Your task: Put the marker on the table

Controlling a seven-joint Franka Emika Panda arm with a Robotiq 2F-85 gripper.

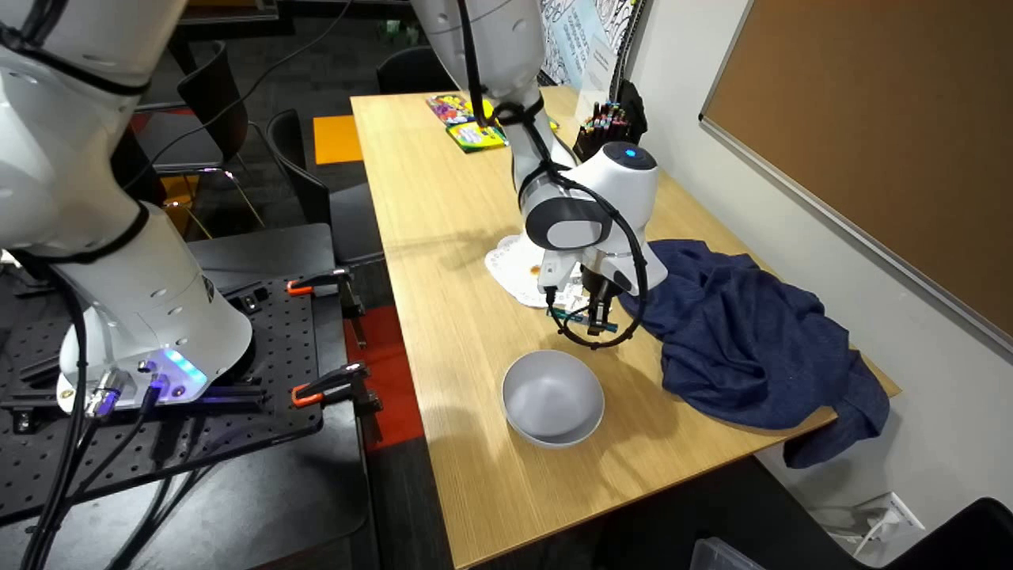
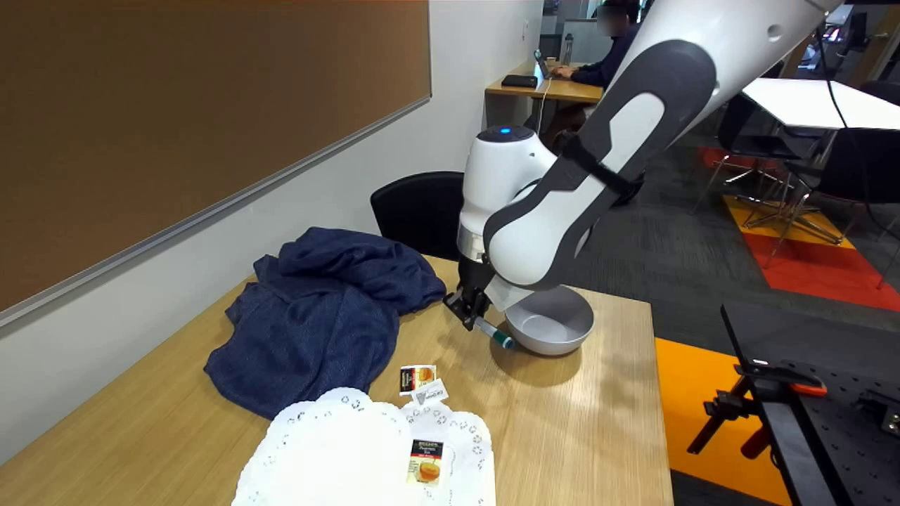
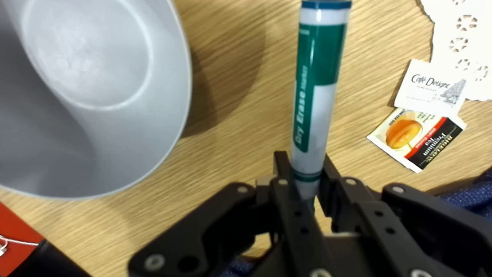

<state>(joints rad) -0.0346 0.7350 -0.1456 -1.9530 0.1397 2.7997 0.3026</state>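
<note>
1. Closest in the wrist view: jaws, clamped on the marker [image 3: 315, 96]. One end's sunk down between them so I can't really see it, and the blue end runs off the top.
2. Marker's held over the desk [image 3: 230, 161]; how big the gap is, can't tell.
3. Bowl [image 3: 165, 127] sits near it on the desk, chopped off at left and top in that view.
4. Sugar packet [image 3: 426, 86] overlaps the tea packet [image 3: 415, 138]. Doily [image 3: 476, 48] pokes in beside them, rest cut off.
5. Blue cloth [image 1: 744, 340], all bunched up; wrist view only catches scraps.
6. Far end of the desk: yellow packs [image 1: 476, 138] partly behind the arm [image 1: 506, 55], pens [image 1: 605, 120] too jumbled to count.
7. Way back in an exterior view, a person [image 2: 598, 74], face blurred, partly blocked by the arm.
</note>
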